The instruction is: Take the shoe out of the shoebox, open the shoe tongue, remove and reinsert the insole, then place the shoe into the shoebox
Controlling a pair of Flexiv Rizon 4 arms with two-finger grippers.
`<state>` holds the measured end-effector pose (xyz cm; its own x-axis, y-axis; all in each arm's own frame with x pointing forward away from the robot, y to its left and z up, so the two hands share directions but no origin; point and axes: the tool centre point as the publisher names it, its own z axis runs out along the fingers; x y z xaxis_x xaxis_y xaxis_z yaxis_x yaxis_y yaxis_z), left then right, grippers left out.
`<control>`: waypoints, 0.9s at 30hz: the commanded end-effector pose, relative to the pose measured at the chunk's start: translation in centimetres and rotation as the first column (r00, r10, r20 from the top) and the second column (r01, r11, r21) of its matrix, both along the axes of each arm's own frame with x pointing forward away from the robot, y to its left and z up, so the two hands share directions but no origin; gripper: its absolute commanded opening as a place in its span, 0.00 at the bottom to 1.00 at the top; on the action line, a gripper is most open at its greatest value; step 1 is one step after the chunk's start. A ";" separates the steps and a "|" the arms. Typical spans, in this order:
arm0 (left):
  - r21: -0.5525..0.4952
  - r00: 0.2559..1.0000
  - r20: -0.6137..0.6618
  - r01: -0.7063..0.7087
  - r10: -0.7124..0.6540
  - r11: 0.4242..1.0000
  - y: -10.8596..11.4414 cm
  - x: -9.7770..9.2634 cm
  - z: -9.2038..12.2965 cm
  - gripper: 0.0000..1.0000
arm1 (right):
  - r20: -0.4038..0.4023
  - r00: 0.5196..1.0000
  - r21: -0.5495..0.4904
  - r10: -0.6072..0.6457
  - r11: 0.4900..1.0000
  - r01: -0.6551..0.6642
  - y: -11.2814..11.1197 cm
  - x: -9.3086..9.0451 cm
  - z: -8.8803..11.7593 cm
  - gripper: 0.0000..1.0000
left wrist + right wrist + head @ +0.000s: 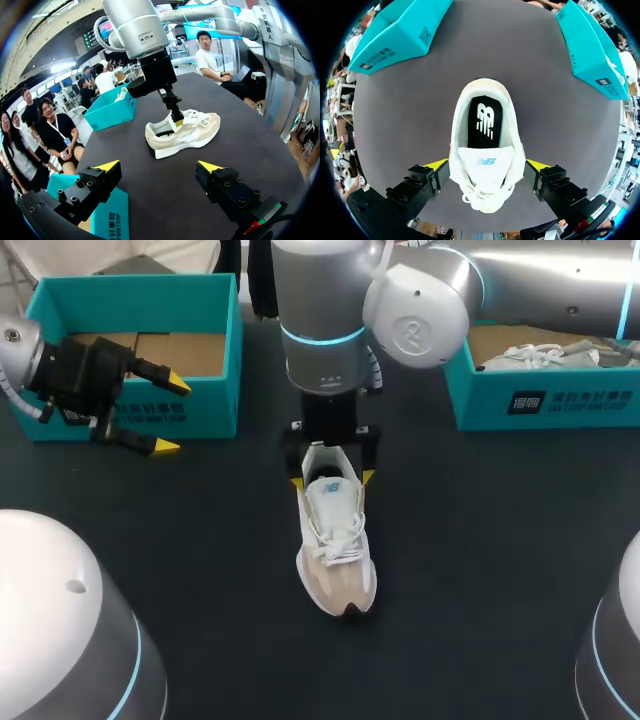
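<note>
Right jaws (332,480) are spread wide astride the shoe (338,550), one yellow tip out beside each flank of the collar, so that's not yet a hold across the heel end! The shoe stands upright on the bench (480,570) mid-scene, heel far, toe near, out of both boxes. Left jaws (168,415) hang wide open with nothing in them, off to the left beside the left box (130,282), which shows only its bare cardboard floor. The right box (560,405) has a second shoe (545,355) lying in it.

Down the right wrist view the tongue (485,161) lies over the laces (482,192), and the dark insole (482,122) is plain to see in the opening.

How will it handle? Light, I'd say, with a soft upper that gives under a squeeze. The sole edge and heel cup look the stiffer places, so low on the flanks is the sound grip. The tongue should be floppy: pinch its free top edge and fold it toward the toe. The insole looks thin and bendy; its heel end is the part to nip. Loose laces could snag a tip.
</note>
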<state>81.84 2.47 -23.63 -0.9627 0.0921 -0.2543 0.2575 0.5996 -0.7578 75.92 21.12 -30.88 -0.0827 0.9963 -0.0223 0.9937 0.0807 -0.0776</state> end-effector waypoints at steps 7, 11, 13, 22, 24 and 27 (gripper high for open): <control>0.004 1.000 0.000 -0.001 0.001 1.000 0.0 0.0 0.0 1.00 | 0.063 0.998 0.001 -0.014 1.000 0.014 -1.4 -2.5 1.7 1.00; 0.004 1.000 0.000 -0.001 0.001 1.000 0.0 0.0 0.0 1.00 | 0.062 0.998 0.006 -0.029 1.000 0.029 -1.6 -2.8 1.1 0.40; 0.004 1.000 0.000 -0.001 0.001 1.000 0.0 0.0 0.0 1.00 | 0.061 0.998 0.008 -0.031 1.000 0.030 -1.6 -2.6 0.7 0.35; 0.004 1.000 0.000 -0.001 0.001 1.000 0.0 0.0 0.0 1.00 | 0.048 0.999 0.037 -0.005 0.999 0.003 -0.5 -1.5 -0.9 0.28; 0.004 1.000 0.000 -0.001 0.001 1.000 0.0 0.0 0.0 1.00 | 0.039 0.999 0.057 -0.008 0.998 0.006 -0.3 -1.3 -1.4 0.28; 0.004 1.000 0.000 -0.001 0.001 1.000 0.0 0.0 0.0 1.00 | 0.020 1.000 0.068 -0.005 0.998 0.003 -0.1 -1.3 -2.5 0.29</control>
<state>81.84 2.47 -23.63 -0.9627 0.0921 -0.2543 0.2575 0.5995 -0.7578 74.26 20.81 -32.03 -0.0802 0.9964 0.0280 0.9960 0.0812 -0.0372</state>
